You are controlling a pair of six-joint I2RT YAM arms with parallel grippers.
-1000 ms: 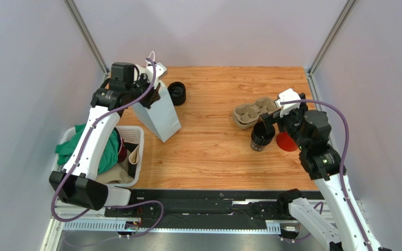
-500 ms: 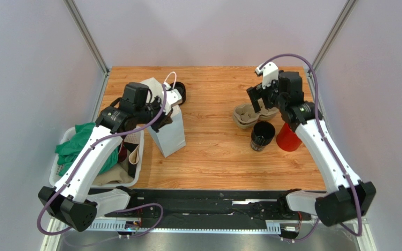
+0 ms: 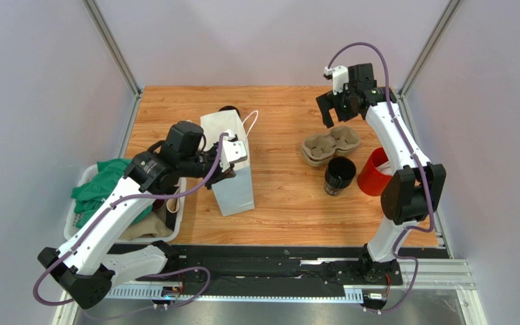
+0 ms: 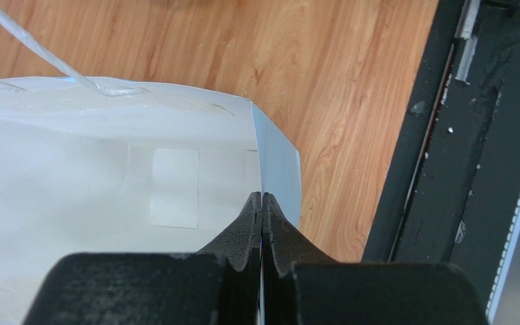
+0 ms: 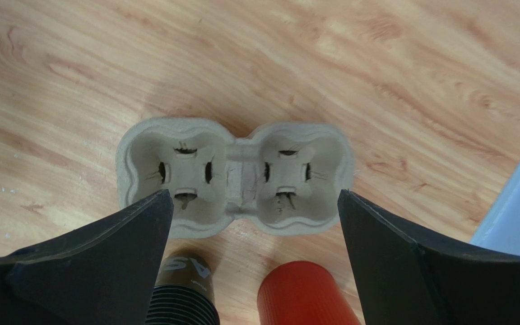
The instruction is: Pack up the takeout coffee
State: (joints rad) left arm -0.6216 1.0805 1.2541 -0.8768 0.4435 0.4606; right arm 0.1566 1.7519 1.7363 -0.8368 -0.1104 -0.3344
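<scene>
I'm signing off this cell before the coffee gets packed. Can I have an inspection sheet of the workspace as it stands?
Surface: wooden table, bare wood between the things.
Job's things: black cup upright beside the tray, both wells of the tray empty; white bag upright.
Clutter: red cup next to the black cup; basket of clothes at the left edge; another black thing mostly hidden behind the bag.
Grippers: left pincer shut on the bag's rim; right pincer open above the tray.
Cables: a purple cable along each arm.
Surroundings: grey walls; black rail at the near edge.
</scene>
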